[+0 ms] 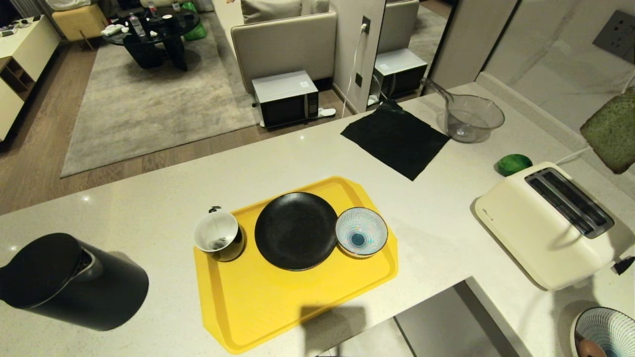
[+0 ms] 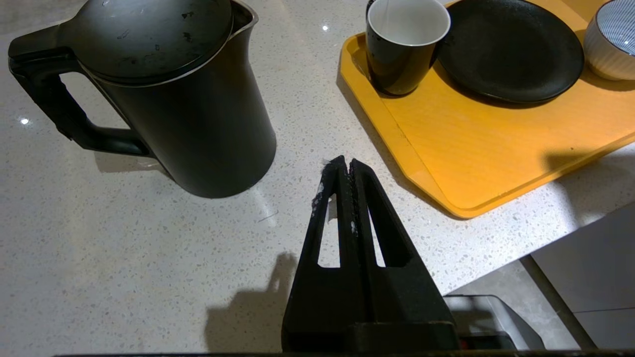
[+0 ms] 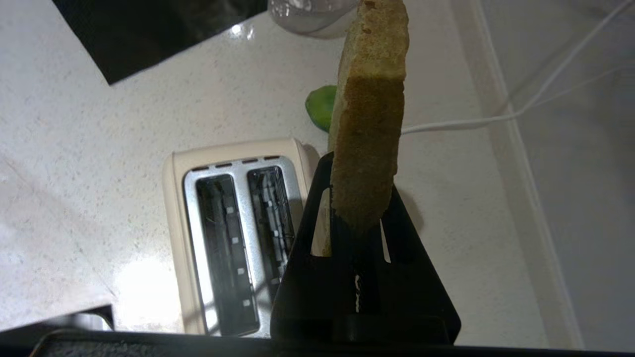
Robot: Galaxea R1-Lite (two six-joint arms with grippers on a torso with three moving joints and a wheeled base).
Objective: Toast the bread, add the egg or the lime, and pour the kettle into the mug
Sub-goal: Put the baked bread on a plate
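Toasting step: the right gripper (image 3: pixel 358 218), jaws clamped on the bread (image 3: pixel 369 114), holds the slice above and right of the toaster (image 1: pixel 545 223). Next: carry the slice left toward the black plate. The left gripper (image 2: pixel 347 166), shut and empty, is parked near the kettle (image 2: pixel 163 89).

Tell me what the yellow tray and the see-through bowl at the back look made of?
The yellow tray looks like moulded plastic: uniform colour, matte sheen, rounded raised rim. The clear bowl could be glass or clear plastic; the counter shows through its glossy wall, and the look alone doesn't settle which.
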